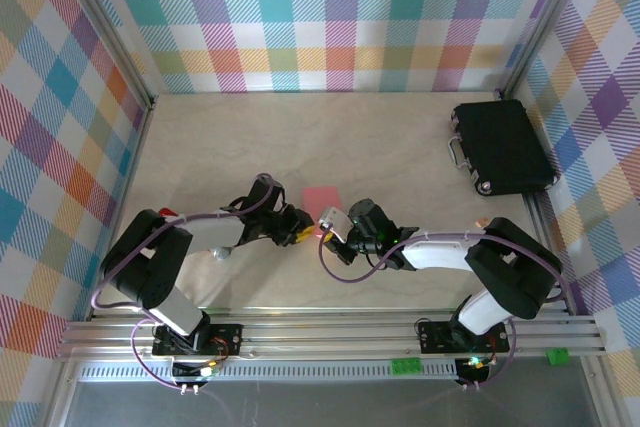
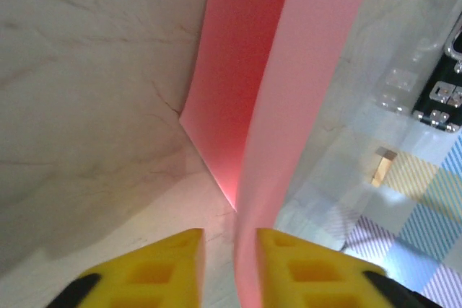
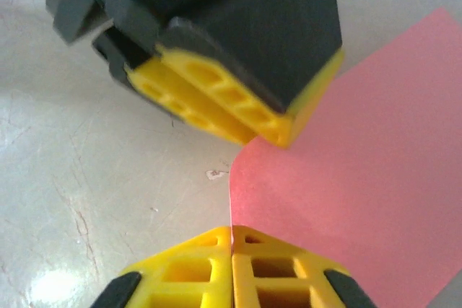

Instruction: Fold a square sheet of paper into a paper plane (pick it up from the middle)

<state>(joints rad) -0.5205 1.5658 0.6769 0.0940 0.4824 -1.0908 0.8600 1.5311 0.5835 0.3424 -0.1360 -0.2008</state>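
The square sheet of paper is salmon pink and lies mid-table, its near edge lifted. In the left wrist view the sheet stands folded upward, one flap rising and one flat on the table. My left gripper is open: the raised flap runs between its yellow fingers and rests against the right one, with a gap on the other side. My right gripper is shut on the paper, whose curled edge goes into the seam between its fingers. The left gripper's yellow fingers hang just above. Both grippers meet at the sheet's near edge.
A black case lies at the back right by the wall. A small red object sits at the left, behind the left arm. Plaid walls close in the table on three sides.
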